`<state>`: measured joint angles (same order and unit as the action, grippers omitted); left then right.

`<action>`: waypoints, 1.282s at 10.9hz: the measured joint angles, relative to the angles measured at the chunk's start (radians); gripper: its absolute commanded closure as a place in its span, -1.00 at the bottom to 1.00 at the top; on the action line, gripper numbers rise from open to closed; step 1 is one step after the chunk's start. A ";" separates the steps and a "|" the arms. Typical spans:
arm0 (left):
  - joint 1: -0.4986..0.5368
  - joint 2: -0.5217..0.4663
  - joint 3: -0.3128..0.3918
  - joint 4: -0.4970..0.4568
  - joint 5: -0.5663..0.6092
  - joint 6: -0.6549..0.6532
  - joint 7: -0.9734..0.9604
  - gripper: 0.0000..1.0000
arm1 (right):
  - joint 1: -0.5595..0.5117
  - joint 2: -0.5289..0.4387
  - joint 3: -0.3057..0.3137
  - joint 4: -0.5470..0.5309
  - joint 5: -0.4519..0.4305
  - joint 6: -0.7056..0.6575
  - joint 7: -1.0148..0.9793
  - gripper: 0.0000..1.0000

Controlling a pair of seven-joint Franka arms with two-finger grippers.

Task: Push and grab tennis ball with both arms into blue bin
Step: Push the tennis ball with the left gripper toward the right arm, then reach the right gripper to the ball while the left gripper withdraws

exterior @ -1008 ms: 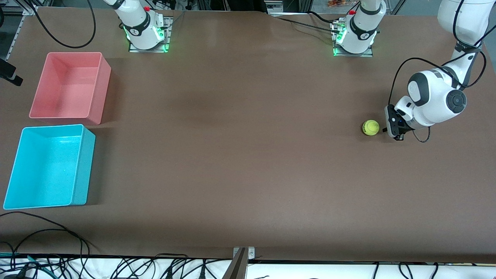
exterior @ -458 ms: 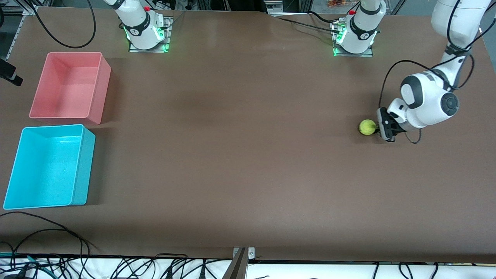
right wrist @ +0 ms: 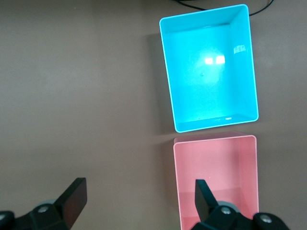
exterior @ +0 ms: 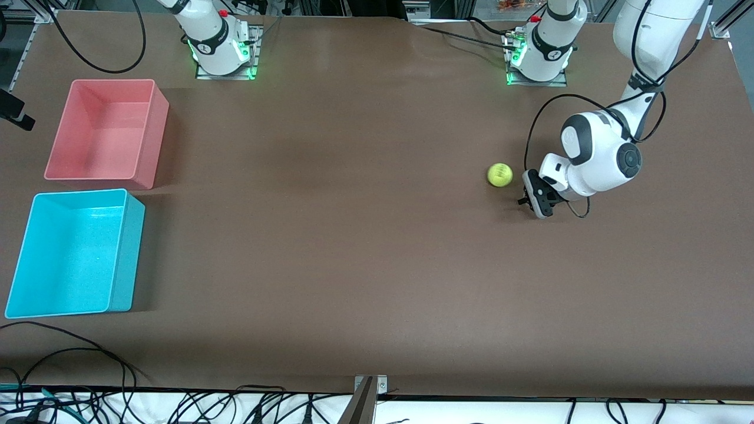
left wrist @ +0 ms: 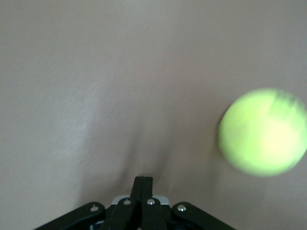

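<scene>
Left gripper (exterior: pixel 524 199) low over table (exterior: pixel 365 247), fingers pressed together, empty; tennis ball (exterior: pixel 500 175) near its tip, apart. Right gripper (right wrist: pixel 136 196) spread wide, high up beside pink bin, waiting.

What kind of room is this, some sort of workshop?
Probably a robotics lab: two arms bolted to a brown table, loose cables along its edge, and test props, a ball and blue bin.
</scene>
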<state>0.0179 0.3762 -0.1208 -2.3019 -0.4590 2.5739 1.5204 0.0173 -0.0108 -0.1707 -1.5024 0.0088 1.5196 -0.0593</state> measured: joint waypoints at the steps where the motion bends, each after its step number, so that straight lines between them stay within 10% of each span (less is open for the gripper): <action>1: 0.018 0.001 0.007 0.002 0.000 0.000 0.024 1.00 | 0.000 0.000 0.000 0.000 0.000 0.000 0.000 -1.00; 10: 0.059 0.004 0.130 0.009 0.000 -0.066 0.246 0.84 | 0.007 0.000 0.035 0.000 0.010 -0.106 -0.002 -1.00; 11: 0.060 -0.002 0.157 0.011 0.000 -0.103 0.270 0.67 | 0.008 0.001 0.060 -0.001 0.010 -0.120 -0.002 -1.00; 13: 0.062 -0.031 0.200 0.011 0.034 -0.150 0.303 -0.99 | 0.011 0.005 0.115 -0.003 0.010 -0.164 0.000 -1.00; 14: 0.063 -0.056 0.213 0.010 0.063 -0.171 0.306 -1.00 | 0.012 0.006 0.141 -0.004 0.010 -0.180 0.000 -1.00</action>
<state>0.0804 0.3199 0.0922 -2.2916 -0.3959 2.4031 1.8263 0.0291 -0.0048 -0.0296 -1.5059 0.0184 1.3399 -0.0596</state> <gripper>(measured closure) 0.775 0.000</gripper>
